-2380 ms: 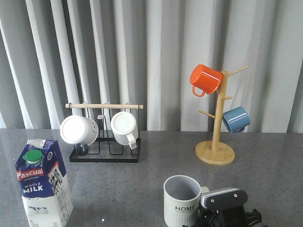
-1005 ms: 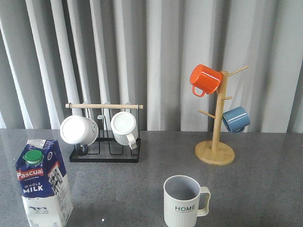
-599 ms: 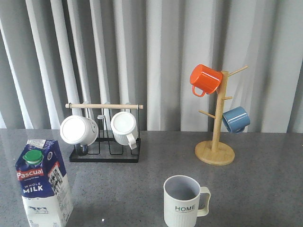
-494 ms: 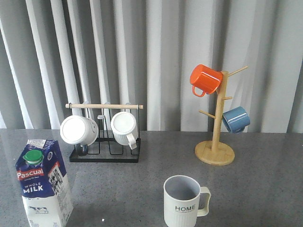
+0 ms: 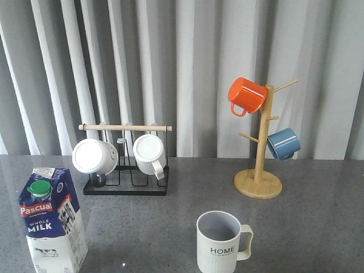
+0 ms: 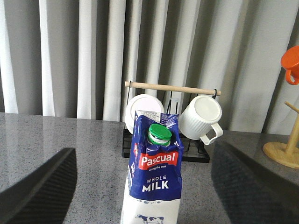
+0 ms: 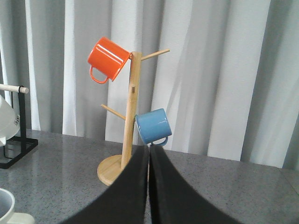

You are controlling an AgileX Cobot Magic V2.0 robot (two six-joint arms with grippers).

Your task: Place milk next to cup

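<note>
The milk (image 5: 50, 222), a blue-and-white carton with a green cap, stands upright at the table's front left. The cup (image 5: 219, 242), off-white with "HOME" lettering and its handle to the right, stands at the front centre, well apart from the carton. Neither gripper shows in the front view. In the left wrist view my left gripper (image 6: 143, 149) is open, its fingers (image 6: 42, 186) spread wide, with the milk (image 6: 154, 182) centred ahead of them and untouched. My right gripper (image 7: 148, 150) is shut on nothing; the cup's rim (image 7: 5, 203) shows at the frame's corner.
A black wire rack (image 5: 126, 187) with a wooden bar holds two white ribbed mugs behind the milk. A wooden mug tree (image 5: 259, 170) at the back right carries an orange mug (image 5: 246, 95) and a blue mug (image 5: 283, 143). Grey curtains hang behind the table.
My right gripper, which was beside the cup's handle 2.4 s ago, has pulled back out of the front view. The cup and the milk have stayed put.
</note>
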